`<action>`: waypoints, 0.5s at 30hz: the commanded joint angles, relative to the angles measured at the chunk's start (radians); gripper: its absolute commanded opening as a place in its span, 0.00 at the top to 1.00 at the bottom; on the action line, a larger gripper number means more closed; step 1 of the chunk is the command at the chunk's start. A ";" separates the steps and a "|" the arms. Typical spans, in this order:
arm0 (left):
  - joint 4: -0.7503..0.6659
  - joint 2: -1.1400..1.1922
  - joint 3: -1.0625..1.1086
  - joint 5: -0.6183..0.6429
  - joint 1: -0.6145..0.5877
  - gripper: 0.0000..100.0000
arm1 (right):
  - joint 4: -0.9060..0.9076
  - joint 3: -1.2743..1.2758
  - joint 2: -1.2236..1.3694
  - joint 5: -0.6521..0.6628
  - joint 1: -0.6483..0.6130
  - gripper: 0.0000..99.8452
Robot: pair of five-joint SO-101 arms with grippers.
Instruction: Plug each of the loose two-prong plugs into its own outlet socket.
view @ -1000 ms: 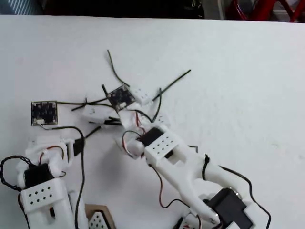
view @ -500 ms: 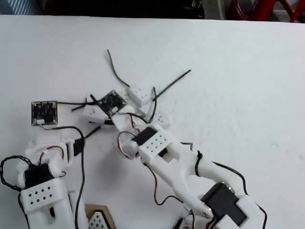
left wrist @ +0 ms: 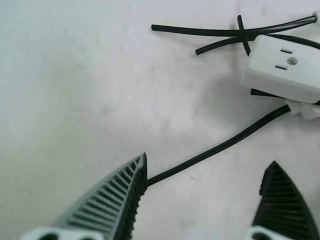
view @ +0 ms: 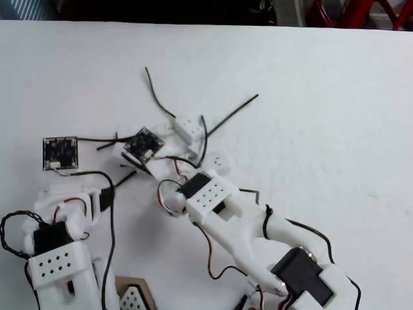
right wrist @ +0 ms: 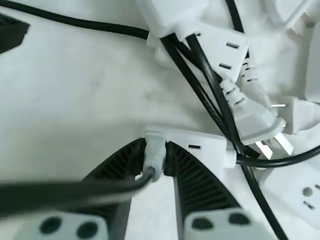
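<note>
Left gripper [left wrist: 209, 159] hangs over the worktop [left wrist: 75, 75] at the near left. Its jaws are spread wide and hold nothing. A black cord [left wrist: 215, 147] runs underneath and a white socket [left wrist: 285, 62] sits a bit farther off. Just right of that, mid-worktop, the plugs and sockets are all in one tangle. Right gripper [right wrist: 155, 150] is in the thick of it, jaws pinched narrow on the neck of a plug [right wrist: 155, 159] that looks seated in a white socket block [right wrist: 200, 145]. A loose plug [right wrist: 257, 125] lies just beside it with its prongs bare.

My guess on handling: it's all light plastic on springy cords, so tugging one piece drags its neighbours. I'd grab the hard plug body behind the prongs, never the cord, and pin the socket.

Versus a second ago, the right arm has swung left, and the black patterned tag [view: 143, 143] has slid left and nearer with the tangle. The left arm hasn't budged.
</note>
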 commanded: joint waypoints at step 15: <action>-0.049 -0.016 0.018 0.008 -0.010 0.65 | 0.352 -0.187 -0.610 0.012 0.094 0.98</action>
